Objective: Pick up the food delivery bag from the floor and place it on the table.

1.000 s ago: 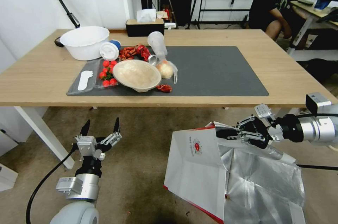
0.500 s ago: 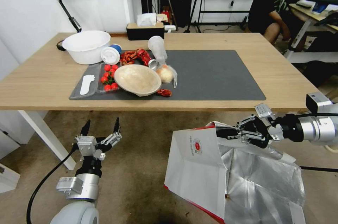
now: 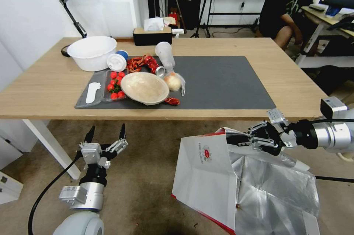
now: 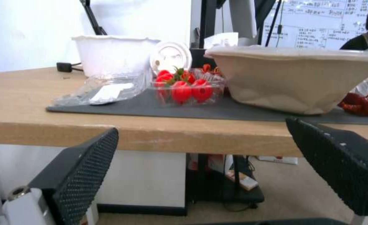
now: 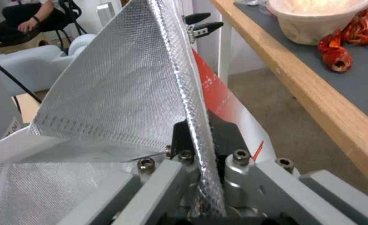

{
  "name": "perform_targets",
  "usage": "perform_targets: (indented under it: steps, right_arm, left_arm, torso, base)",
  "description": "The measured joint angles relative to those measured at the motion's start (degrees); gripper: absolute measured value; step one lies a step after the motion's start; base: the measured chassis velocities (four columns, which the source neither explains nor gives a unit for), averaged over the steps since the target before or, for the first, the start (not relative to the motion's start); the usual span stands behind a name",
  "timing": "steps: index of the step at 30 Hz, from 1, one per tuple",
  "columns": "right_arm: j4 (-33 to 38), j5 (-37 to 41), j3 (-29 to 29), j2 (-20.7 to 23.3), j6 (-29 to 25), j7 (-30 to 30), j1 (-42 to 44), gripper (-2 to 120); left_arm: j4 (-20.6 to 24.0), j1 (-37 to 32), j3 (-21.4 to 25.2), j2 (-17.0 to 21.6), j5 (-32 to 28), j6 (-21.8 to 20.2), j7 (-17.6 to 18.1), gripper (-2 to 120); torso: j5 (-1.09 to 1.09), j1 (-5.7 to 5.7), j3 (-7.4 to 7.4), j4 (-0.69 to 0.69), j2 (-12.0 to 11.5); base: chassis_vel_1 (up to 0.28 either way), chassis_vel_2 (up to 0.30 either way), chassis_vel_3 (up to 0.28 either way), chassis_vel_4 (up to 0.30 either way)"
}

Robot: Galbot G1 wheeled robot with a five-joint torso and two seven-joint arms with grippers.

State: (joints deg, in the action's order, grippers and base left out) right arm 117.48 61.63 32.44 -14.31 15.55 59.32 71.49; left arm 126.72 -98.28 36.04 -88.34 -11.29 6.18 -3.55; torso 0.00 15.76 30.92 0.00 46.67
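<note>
- The desk [image 3: 48, 91], a wide light wooden top on white legs, is seen across the upper half of the head view, with a dark grey mat [image 3: 225, 80] laid over its middle and right part.
- The food delivery bag [image 3: 206, 176] is held in front of the desk's near edge and below the level of its top, to the right of centre. Its white face with the small round red logo is turned toward the robot's left, its long axis runs steeply from the pinched upper rim down toward the camera, and the silver foil lining is spread open toward the right.
- The right claw [image 3: 236, 140] is closed on the bag's upper rim; in the right wrist view the foil edge is seen pinched between the two black fingers [image 5: 223, 137].
- The left claw [image 3: 106, 132] is held low at the left, under the desk's near edge, with its fingers spread wide and nothing between them.
- A beige bowl [image 3: 144, 87], a white tub [image 3: 92, 52] and a clear tray of cherry tomatoes [image 3: 115, 85] are set on the desk's left half.
- Against the earlier pictures, the desk is seen lower in the head view; both claws and the bag are placed as before.
</note>
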Motion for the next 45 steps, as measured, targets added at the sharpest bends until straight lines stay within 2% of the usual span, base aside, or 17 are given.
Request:
perform_targets:
  steps: [32,45]
  right_arm:
    - [-0.7,-0.3,-0.3,-0.1,-0.2,0.0,-0.1,0]
    - [-0.8,-0.4,-0.3,0.0,-0.2,-0.2,0.1,0]
  left_arm:
    - [-0.6,0.5,-0.2,0.1,0.5,-0.1,0.0,100]
    - [-0.4,0.3,-0.3,0.2,0.8,-0.4,0.1,100]
  torso:
    - [0.00,3.65,4.91,0.00,8.6]
    - [0.00,3.89,5.23,0.00,9.1]
  base:
    - [0.000,0.000,0.000,0.000]
    - [0.000,0.000,0.000,0.000]
